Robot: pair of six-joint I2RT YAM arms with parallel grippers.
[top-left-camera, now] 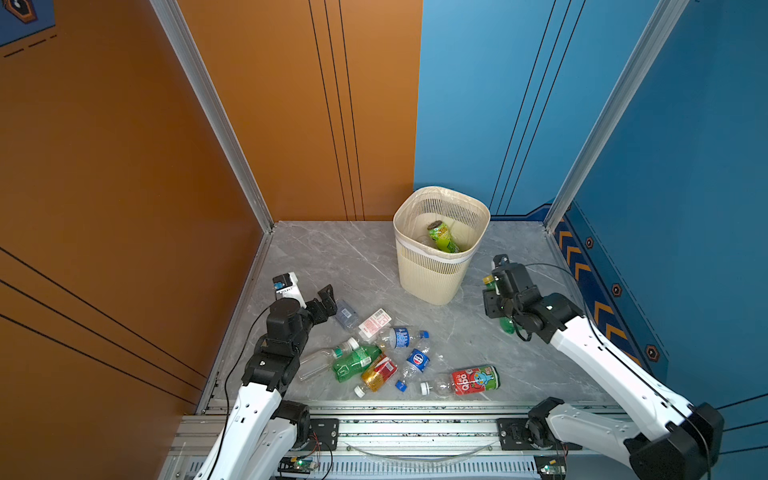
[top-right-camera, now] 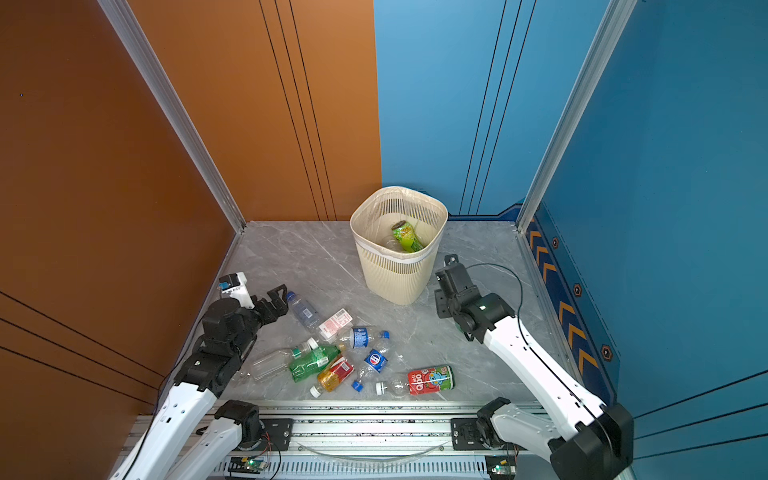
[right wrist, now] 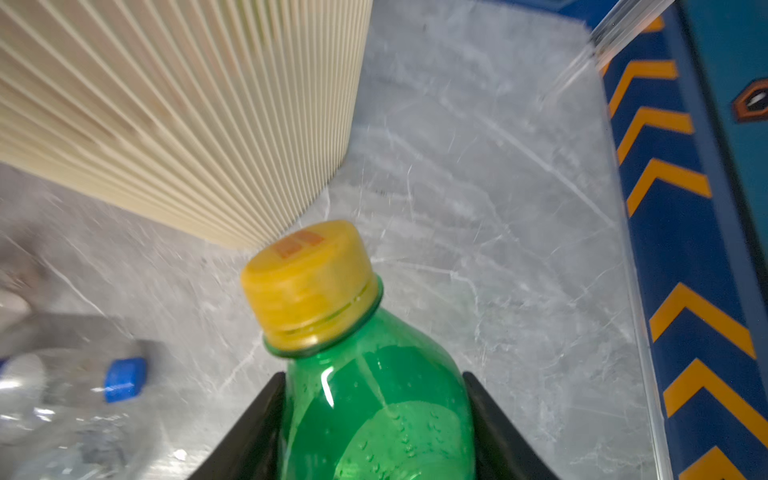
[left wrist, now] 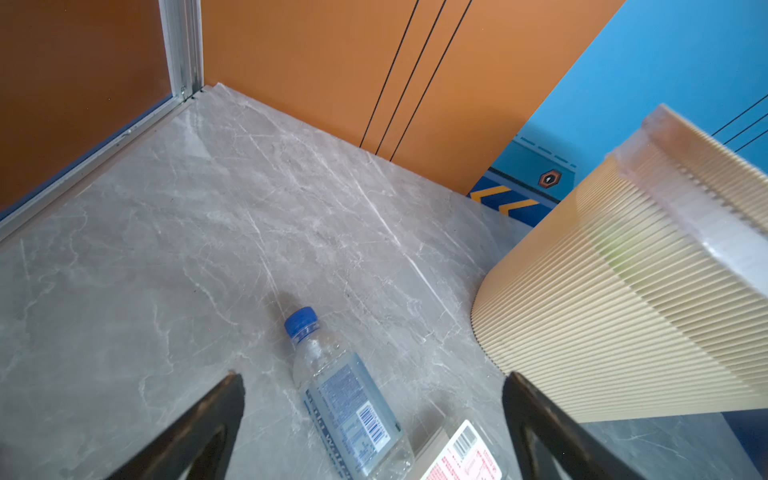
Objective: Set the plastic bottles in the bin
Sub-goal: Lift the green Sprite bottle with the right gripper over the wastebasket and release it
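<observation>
with a green-labelled bottle (top-left-camera: 444, 237) in the bin (top-left-camera: 432, 278), the right gripper (right wrist: 374, 376) clasps a green bottle (right wrist: 374, 424) beside it, the left gripper (left wrist: 374, 376) gapes wide, and some eight loose bottles (top-left-camera: 357, 361) litter the floor (top-left-camera: 311, 257).

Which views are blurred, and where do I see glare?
Right wrist view: the bin wall and the clear bottle at the edge are blurred, while the green bottle is sharp, with a white glare streak on its shoulder. Left wrist view: the bin's rim is soft; the water bottle is crisp. Both top views: sharp, even light, faint shadows.
</observation>
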